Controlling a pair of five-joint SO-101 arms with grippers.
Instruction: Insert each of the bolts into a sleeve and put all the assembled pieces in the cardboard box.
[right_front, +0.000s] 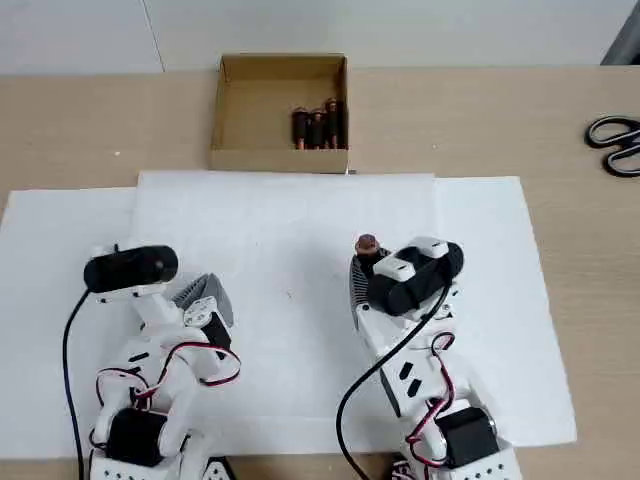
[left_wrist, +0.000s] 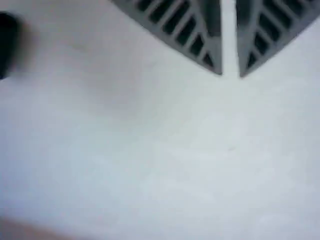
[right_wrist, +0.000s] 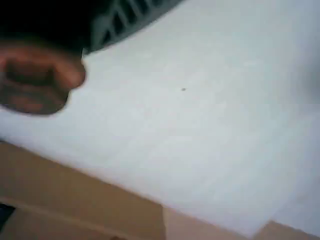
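Note:
The cardboard box stands at the far edge of the white sheet, with three assembled bolt-and-sleeve pieces lying in its right part. My right gripper is over the middle of the sheet, shut on another dark, copper-tipped bolt-and-sleeve piece. In the right wrist view that piece is a brown blur below the grey finger. My left gripper rests low over the sheet at the left. Its grey fingers sit close together with nothing between them.
White paper sheets cover the middle of the wooden table. Black-handled scissors lie at the far right edge. Both arms' bases and cables take up the near edge.

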